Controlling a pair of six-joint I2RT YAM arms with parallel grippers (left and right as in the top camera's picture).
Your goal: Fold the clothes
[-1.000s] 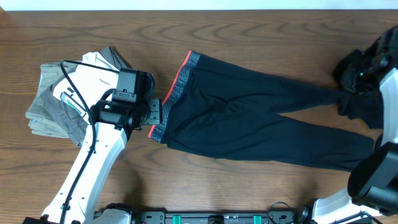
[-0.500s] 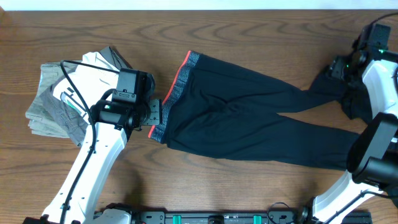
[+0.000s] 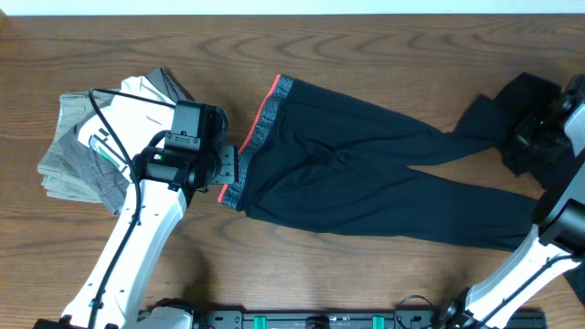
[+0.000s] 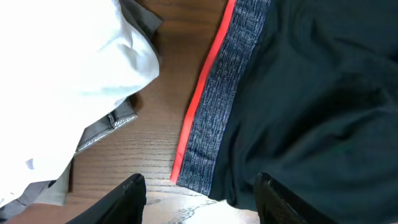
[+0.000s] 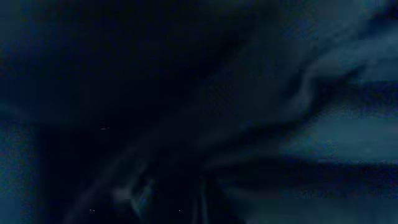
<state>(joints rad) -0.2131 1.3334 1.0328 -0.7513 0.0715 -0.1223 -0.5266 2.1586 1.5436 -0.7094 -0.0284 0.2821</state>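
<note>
Black trousers (image 3: 366, 174) lie spread full-length across a wooden table (image 3: 366, 46), not yet folded, between two robot arms.

A pile of folded clothes (image 3: 82, 155) (grey and white) sits at the left end, so part of the job looks done. The trousers have no fold in them, only a bunched cuff at the far right. The left gripper (image 4: 200, 186) hangs with jaws apart over the grey, coral-edged waistband (image 4: 224, 106), holding nothing. The right gripper (image 3: 539, 128) is closed, apparently pinching that cuff. Its own camera shows only dark, blurred fabric, and from above its fingers are hidden.
</note>
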